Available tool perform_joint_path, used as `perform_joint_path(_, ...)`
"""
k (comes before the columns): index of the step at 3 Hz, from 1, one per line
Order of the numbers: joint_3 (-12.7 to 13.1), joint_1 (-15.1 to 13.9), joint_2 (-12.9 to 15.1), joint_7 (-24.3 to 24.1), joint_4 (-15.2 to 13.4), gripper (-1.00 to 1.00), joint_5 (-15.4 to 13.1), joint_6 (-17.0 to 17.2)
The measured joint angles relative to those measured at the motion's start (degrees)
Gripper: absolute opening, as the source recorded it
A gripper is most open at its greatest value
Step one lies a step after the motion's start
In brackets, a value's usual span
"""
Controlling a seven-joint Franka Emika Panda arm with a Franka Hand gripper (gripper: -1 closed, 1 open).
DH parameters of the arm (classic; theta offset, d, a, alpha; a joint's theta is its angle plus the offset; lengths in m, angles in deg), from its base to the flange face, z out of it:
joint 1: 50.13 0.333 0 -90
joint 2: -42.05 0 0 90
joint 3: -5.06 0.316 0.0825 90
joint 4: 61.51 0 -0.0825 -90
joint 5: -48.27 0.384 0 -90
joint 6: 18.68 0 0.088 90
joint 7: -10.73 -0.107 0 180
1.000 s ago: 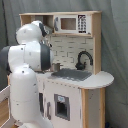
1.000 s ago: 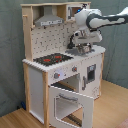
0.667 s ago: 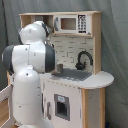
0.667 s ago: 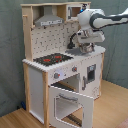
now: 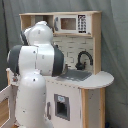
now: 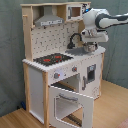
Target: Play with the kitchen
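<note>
You have the kitchen (image 6: 60, 70) standing upright on a wooden floor (image 6: 112, 107) before a grey curtain (image 6: 10, 50), and in the second exterior view its oven door (image 6: 70, 102) hangs open and upright under the hob (image 6: 52, 59). Further toward the second exterior view's right sits the sink (image 6: 84, 50) with the black tap (image 6: 75, 39) arching above it, and the microwave (image 5: 70, 23) sits high on the top shelf. Your end effector (image 6: 90, 47) hovers just over the sink end of the counter, close beside the tap; I cannot tell whether it is apart or together, nor whether it touches anything. In the first exterior view the arm's (image 5: 35, 75) white body blocks the hob side altogether. I judge you are working the sink area now, probably approaching the tap or basin. Your next move calls for a small, slow descent, keeping clear of the tap's curve and the counter edge.
</note>
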Motion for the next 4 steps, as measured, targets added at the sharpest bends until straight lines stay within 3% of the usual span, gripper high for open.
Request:
perform_joint_path(1, -0.4, -0.1, 3.4, -3.0, -2.9, -1.0, -3.3, -2.4)
perform_joint_path(2, -2.9, -0.1, 2.4, -4.2, -3.6, -1.0, -5.0, -8.1)
perform_joint_path(4, -7.2, -0.1, -4.0, -4.3, -3.4, -1.0, -4.6, -18.0)
